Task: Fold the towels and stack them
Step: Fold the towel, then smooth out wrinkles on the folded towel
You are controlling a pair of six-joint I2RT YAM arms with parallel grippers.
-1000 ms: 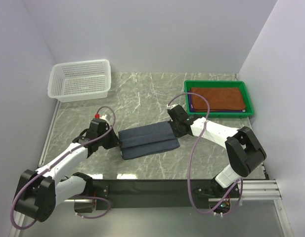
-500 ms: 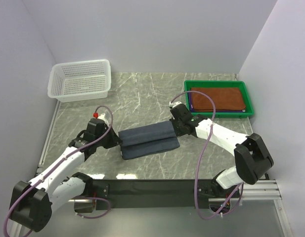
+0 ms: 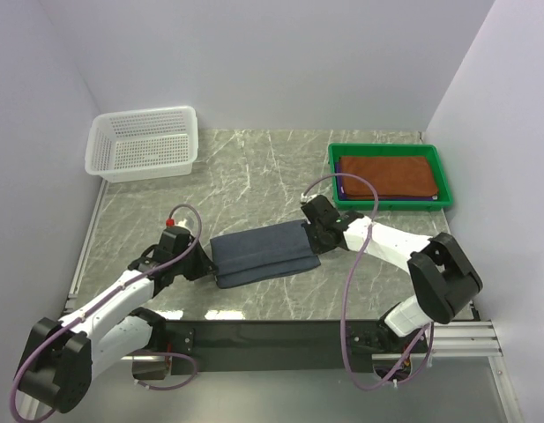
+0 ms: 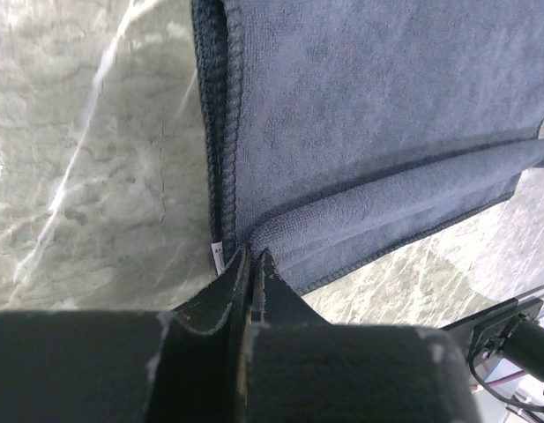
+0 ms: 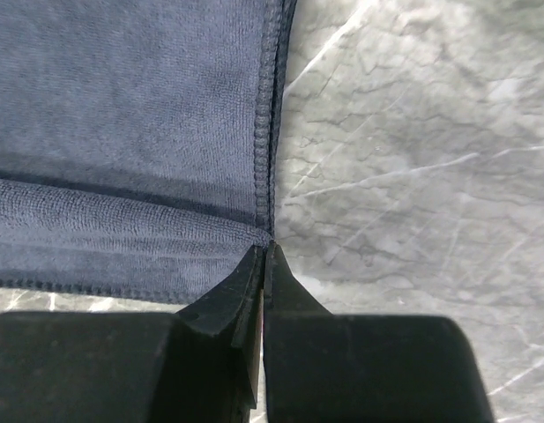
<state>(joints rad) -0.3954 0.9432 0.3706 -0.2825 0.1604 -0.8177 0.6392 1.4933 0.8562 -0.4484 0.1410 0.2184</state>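
Note:
A grey-blue towel lies folded lengthwise on the marble table, its upper flap over the near half. My left gripper is shut on the towel's left end at the fold; in the left wrist view the closed tips pinch the rolled fold of the towel. My right gripper is shut on the right end; its closed tips meet the towel at the hem corner. A rust-brown towel lies folded in the green tray, with a purple edge showing under it.
The green tray stands at the back right. A white mesh basket stands at the back left. Walls close in the table on the left, back and right.
Both grippers have moved a little toward the table's near edge, and the grey-blue towel has shifted with them. Both stay shut on its ends.

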